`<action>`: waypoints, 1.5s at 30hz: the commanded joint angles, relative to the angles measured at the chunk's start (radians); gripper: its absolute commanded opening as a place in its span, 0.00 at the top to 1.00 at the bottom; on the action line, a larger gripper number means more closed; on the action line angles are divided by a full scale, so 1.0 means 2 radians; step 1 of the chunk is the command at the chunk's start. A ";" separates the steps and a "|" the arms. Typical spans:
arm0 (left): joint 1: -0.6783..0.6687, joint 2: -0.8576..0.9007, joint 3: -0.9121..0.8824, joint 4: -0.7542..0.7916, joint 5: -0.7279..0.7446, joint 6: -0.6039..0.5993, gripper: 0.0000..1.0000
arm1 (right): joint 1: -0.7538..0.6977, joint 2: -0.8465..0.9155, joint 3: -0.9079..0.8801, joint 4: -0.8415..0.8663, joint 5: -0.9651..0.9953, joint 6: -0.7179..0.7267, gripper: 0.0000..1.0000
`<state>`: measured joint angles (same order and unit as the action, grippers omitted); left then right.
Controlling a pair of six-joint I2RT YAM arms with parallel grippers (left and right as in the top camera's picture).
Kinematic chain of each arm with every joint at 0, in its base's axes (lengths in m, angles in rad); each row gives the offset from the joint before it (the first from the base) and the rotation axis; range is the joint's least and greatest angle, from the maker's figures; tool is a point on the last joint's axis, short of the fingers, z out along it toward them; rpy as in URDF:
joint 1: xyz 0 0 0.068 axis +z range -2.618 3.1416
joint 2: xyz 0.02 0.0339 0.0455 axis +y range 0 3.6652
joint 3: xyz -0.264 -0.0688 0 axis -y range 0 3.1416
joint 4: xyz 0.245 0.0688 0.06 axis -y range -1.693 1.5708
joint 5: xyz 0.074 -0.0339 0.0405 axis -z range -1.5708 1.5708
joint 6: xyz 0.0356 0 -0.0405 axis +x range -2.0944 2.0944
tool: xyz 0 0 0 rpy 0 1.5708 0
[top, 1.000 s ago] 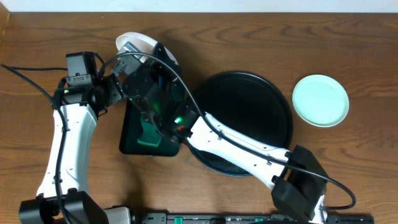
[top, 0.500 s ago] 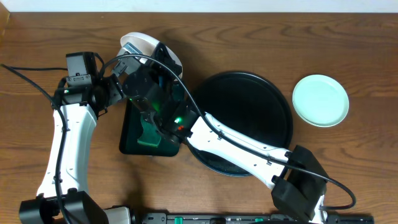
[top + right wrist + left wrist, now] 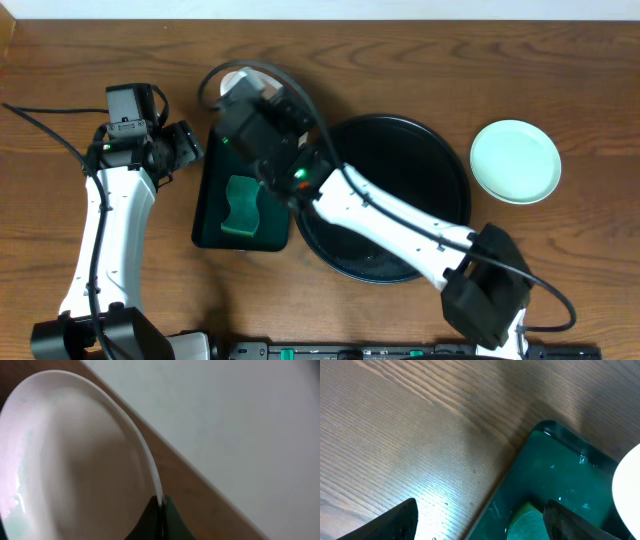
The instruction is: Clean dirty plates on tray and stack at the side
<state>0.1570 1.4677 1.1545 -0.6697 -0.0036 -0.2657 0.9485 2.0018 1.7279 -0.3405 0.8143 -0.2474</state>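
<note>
My right gripper (image 3: 161, 504) is shut on the rim of a white plate (image 3: 75, 460) and holds it tilted in the air. In the overhead view this plate (image 3: 236, 78) shows just past the right gripper (image 3: 250, 95), above the far end of the dark green tray. The black round tray (image 3: 400, 200) has no plates on it. One pale mint-green plate (image 3: 515, 161) lies on the table to the right of the tray. My left gripper (image 3: 190, 146) is open and empty, left of the green tray; its fingers (image 3: 480, 527) hover near that tray's edge.
A dark green rectangular tray (image 3: 215, 225) holds a green sponge (image 3: 240, 205). The tray (image 3: 560, 470) and the sponge (image 3: 530, 522) also show in the left wrist view. The right arm (image 3: 400, 225) stretches across the black tray. The table's far edge is close behind the white plate.
My right gripper has moved right with the white plate, uncovering the green tray and the sponge. The left arm has stayed in place.
</note>
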 commanded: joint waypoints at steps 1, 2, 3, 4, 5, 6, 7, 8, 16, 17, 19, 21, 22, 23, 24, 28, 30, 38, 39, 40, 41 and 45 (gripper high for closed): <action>0.002 -0.003 0.007 0.000 -0.004 -0.005 0.20 | -0.024 0.000 0.011 -0.019 -0.090 0.109 0.99; 0.002 -0.003 0.007 0.000 -0.004 -0.005 0.20 | -0.029 0.000 0.011 -0.023 -0.109 0.118 0.99; 0.002 -0.003 0.007 0.000 -0.004 -0.005 0.20 | -0.034 0.000 0.011 -0.026 -0.129 0.127 0.99; 0.002 -0.003 0.007 0.000 -0.004 -0.005 0.20 | -0.038 0.001 0.011 -0.027 -0.146 0.133 0.99; 0.002 -0.003 0.007 0.000 -0.004 -0.005 0.20 | -0.041 0.001 0.011 -0.028 -0.156 0.136 0.99; 0.002 -0.003 0.007 0.000 -0.004 -0.005 0.20 | -0.043 0.004 0.011 -0.028 -0.163 0.137 0.99; 0.002 -0.003 0.007 0.000 -0.004 -0.005 0.20 | -0.043 0.005 0.011 -0.028 -0.163 0.137 0.99; 0.002 -0.003 0.007 0.000 -0.004 -0.005 0.20 | -0.043 0.007 0.011 -0.028 -0.161 0.136 0.99; 0.002 -0.003 0.007 0.000 -0.004 -0.005 0.20 | -0.034 0.042 0.011 -0.001 -0.117 0.123 0.99; 0.002 -0.003 0.007 0.000 -0.004 -0.005 0.20 | -0.032 0.049 0.011 0.006 -0.110 0.115 0.99; 0.002 -0.003 0.007 0.000 -0.004 -0.005 0.20 | -0.028 0.062 0.011 0.022 -0.091 0.091 0.99; 0.002 -0.003 0.007 0.000 -0.004 -0.005 0.20 | -0.023 0.073 0.011 0.036 -0.069 0.067 0.99; 0.002 -0.003 0.007 0.000 -0.004 -0.005 0.20 | -0.020 0.078 0.011 0.047 -0.052 0.055 0.99; 0.002 -0.003 0.007 0.000 -0.004 -0.005 0.20 | -0.018 0.080 0.011 0.054 -0.043 0.048 0.99; 0.002 -0.003 0.007 0.000 -0.004 -0.005 0.20 | -0.016 0.082 0.011 0.063 -0.031 0.039 0.99; 0.002 -0.003 0.007 0.000 -0.004 -0.005 0.20 | -0.012 0.083 0.011 0.111 -0.004 -0.003 0.99; 0.002 -0.003 0.007 0.000 -0.004 -0.005 0.20 | -0.008 0.083 0.011 0.134 -0.003 -0.035 0.99; 0.002 -0.003 0.007 0.000 -0.004 -0.005 0.20 | 0.004 0.084 0.011 0.101 -0.011 -0.063 0.99; 0.002 -0.003 0.007 0.000 -0.004 -0.005 0.20 | 0.004 0.085 0.011 0.096 -0.011 -0.062 0.99; 0.002 -0.003 0.007 0.000 -0.004 -0.005 0.20 | 0.004 0.086 0.011 0.093 -0.011 -0.062 0.99; 0.002 -0.003 0.007 0.000 -0.004 -0.005 0.20 | 0.004 0.088 0.011 0.089 -0.011 -0.062 0.99; 0.002 -0.003 0.007 0.000 -0.004 -0.005 0.20 | 0.004 0.093 0.009 0.084 -0.011 -0.062 0.99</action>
<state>0.1570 1.4677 1.1545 -0.6697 -0.0036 -0.2657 0.9531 2.1761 1.7321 -0.1692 0.7753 -0.3595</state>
